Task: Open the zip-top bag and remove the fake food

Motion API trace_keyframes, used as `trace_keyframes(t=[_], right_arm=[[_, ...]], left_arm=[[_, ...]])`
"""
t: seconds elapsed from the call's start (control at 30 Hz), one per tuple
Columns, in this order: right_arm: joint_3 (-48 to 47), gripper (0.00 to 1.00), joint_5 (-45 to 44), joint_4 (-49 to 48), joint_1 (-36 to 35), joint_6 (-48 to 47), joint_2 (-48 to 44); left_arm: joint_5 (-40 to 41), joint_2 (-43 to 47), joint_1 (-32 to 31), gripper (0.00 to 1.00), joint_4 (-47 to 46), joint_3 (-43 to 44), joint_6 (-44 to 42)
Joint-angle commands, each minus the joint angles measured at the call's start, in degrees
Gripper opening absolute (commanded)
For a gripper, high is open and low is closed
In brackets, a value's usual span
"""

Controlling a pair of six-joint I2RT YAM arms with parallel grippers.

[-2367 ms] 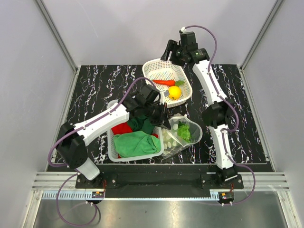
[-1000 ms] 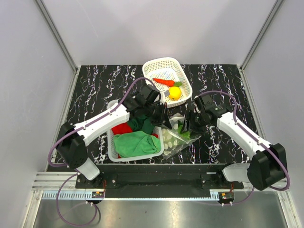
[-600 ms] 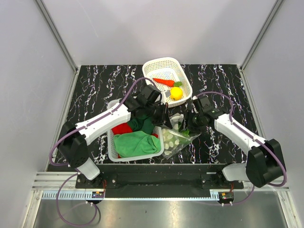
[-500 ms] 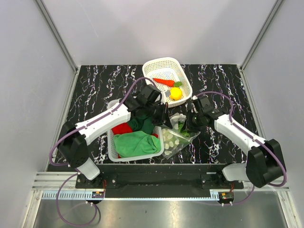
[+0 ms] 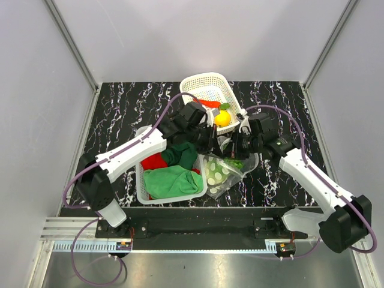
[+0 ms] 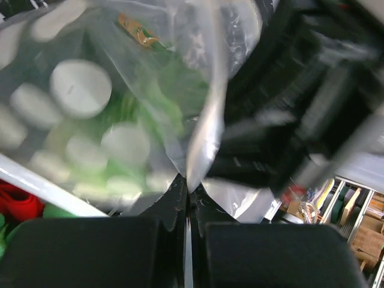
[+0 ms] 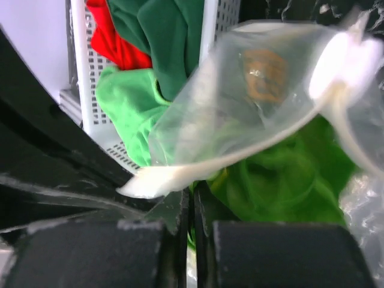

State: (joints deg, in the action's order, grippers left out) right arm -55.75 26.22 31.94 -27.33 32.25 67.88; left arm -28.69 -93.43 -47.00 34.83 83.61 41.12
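Broadly, the black marbled tabletop point(image 5: 126, 108) carries two white baskets. The near basket point(image 5: 141, 195), on the left, holds a light green cloth point(image 5: 171, 181), a dark green cloth point(image 5: 180, 155) and a red cloth point(image 5: 153, 162). The far basket point(image 5: 198, 81) sits at the back centre.

The zip-top bag point(image 5: 223, 177) lies just beside the near basket's right wall, its far end held between the two arms. The left hand point(image 5: 210, 139) is pinched tight on a fold of the bag's clear film, as its wrist view point(image 6: 188, 186) shows. The right hand point(image 5: 235, 146), facing it from the right, is clamped on the lettuce. The two hands are close together at that end.

Of the fake food, the carrot point(image 5: 210, 103) and the lemon point(image 5: 222, 118) lie in the far basket. The lettuce point(image 5: 234, 162) and small pale discs point(image 5: 216, 174) are inside the bag.
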Motion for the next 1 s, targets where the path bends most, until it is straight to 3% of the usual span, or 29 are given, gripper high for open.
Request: trace_keyframes(t=[0.0, 0.27, 0.6, 0.83, 0.97], right_arm=[[-6.91, 0.0, 5.16, -2.24, -1.23, 1.59, -2.83], [-14.82, 0.0, -2.3, 4.88, -1.14, -3.24, -5.38], [-8.16, 0.0, -5.47, 10.15, -1.14, -9.49, -15.65], [-7.18, 0.0, 0.23, 7.09, -1.23, -6.33, -14.71], [-8.5, 0.0, 6.47, 1.38, -1.49, -2.64, -8.4]], left_arm=[[-0.49, -1.14, -0.9, 0.0, -1.34, 1.91, 1.06], [0.56, -1.23, -1.16, 0.0, -1.34, -0.03, 0.8], [4.07, 0.52, -0.2, 0.0, 0.06, -2.75, 0.36], [3.64, 1.06, -0.37, 0.0, 0.24, -0.82, 0.18], [2.94, -0.17, -1.51, 0.0, 0.42, 1.28, 0.45]])
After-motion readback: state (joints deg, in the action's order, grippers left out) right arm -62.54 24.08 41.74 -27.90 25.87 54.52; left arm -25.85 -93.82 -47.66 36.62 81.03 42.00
